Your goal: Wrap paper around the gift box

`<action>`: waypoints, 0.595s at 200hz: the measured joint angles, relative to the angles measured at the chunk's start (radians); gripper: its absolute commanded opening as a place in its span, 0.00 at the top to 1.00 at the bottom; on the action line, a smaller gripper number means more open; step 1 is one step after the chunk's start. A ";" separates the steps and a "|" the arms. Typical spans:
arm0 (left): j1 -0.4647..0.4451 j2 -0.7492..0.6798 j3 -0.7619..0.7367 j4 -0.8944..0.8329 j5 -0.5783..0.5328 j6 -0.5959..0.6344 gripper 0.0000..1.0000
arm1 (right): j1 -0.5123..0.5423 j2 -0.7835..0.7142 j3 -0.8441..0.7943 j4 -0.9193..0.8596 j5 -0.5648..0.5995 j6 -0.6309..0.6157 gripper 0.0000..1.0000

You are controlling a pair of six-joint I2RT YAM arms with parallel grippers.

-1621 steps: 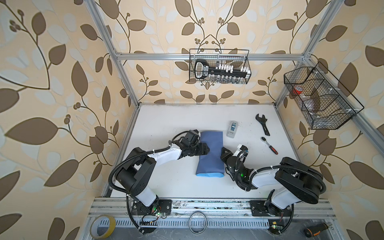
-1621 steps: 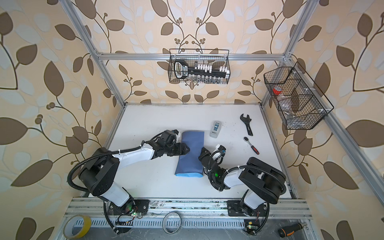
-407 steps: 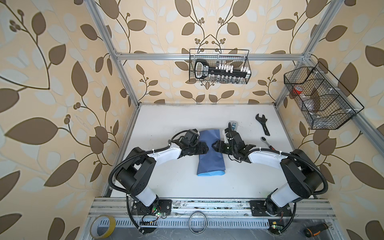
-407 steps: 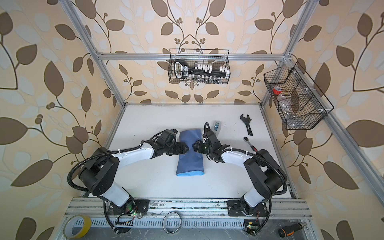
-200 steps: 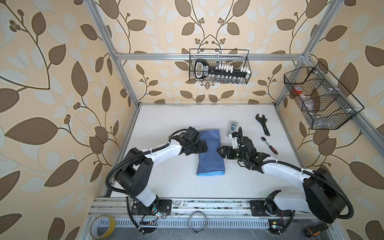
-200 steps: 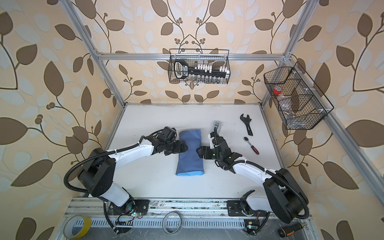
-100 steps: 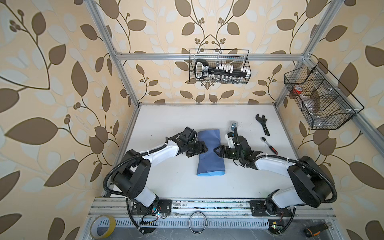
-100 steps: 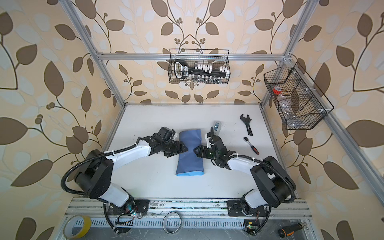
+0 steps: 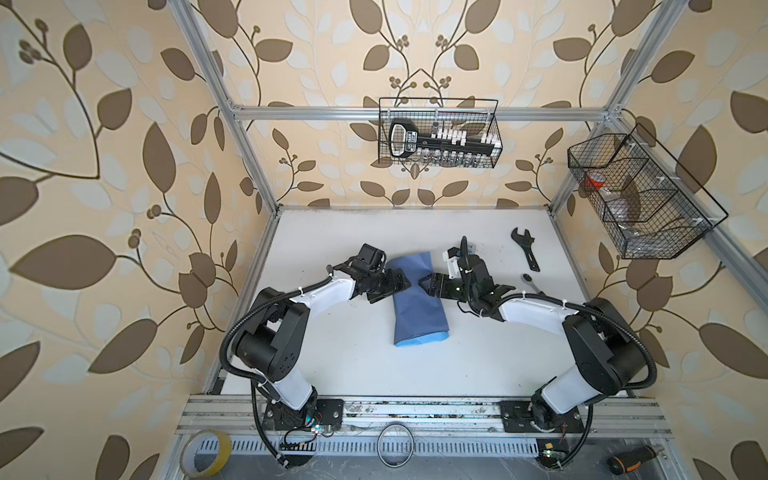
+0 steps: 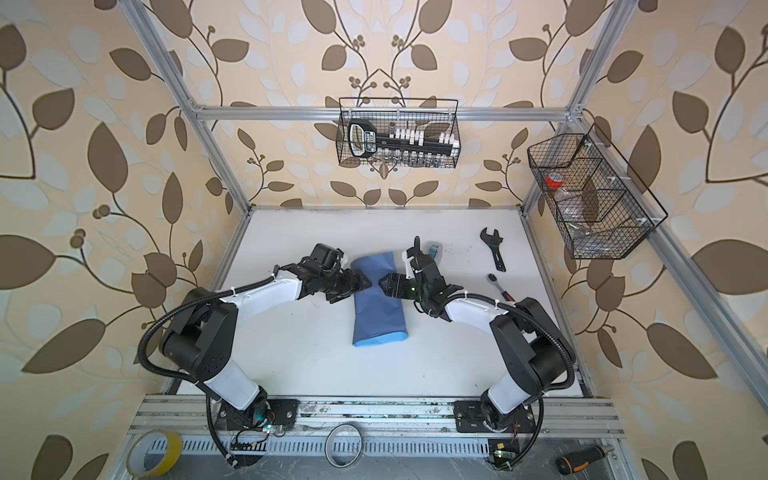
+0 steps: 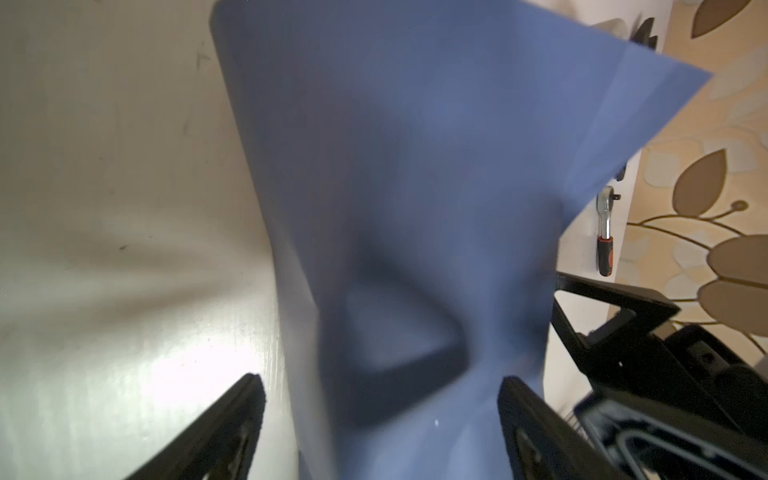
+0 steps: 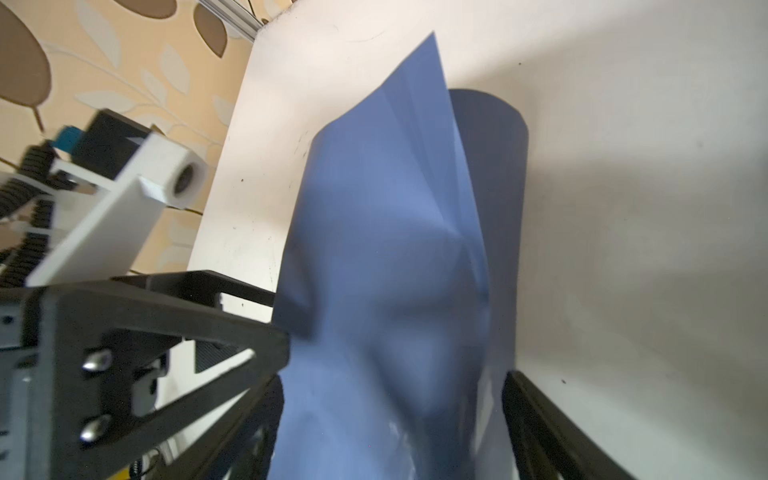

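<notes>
The paper (image 9: pixel 417 307) lies near the middle of the desk (image 9: pixel 478 365) as a long, loosely folded bundle whose length runs from the back edge toward the front edge. In both top views its outer face is a dull slate blue, and a narrow strip of lighter sky blue shows along the end (image 10: pixel 380 337) nearest the front edge. That near end is the broader one, and its corners look rounded. Toward the back the bundle is creased and ends in an angled flap. The gift box is not visible, as the paper covers whatever is inside.

The left gripper (image 9: pixel 399 280) and the right gripper (image 9: pixel 426 282) face each other across the back half of the bundle, one at each long side, with their tips close together over the paper.

In the left wrist view the paper (image 11: pixel 415 166) rises as a soft, blurred sheet between the spread fingers of the left gripper (image 11: pixel 380 386). Bare desk shows between one finger (image 11: pixel 245 399) and the paper's edge, so this gripper is released, not pinching.

In the right wrist view the paper (image 12: pixel 395 208) stands up in a pointed fold between the widely parted fingers of the right gripper (image 12: pixel 392 386), which is likewise unclenched.
</notes>
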 measured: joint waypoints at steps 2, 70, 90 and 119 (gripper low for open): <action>0.000 -0.014 -0.010 0.001 -0.003 0.001 0.07 | 0.000 -0.010 -0.005 -0.005 0.002 -0.005 0.11; -0.141 -0.277 -0.322 0.047 -0.016 0.056 0.06 | 0.143 -0.175 -0.124 -0.139 0.112 -0.146 0.14; -0.196 -0.255 -0.317 0.068 -0.040 0.077 0.07 | 0.154 -0.154 -0.126 -0.147 0.128 -0.161 0.18; -0.219 -0.211 -0.313 0.097 -0.072 0.093 0.09 | 0.155 -0.131 -0.138 -0.147 0.156 -0.174 0.23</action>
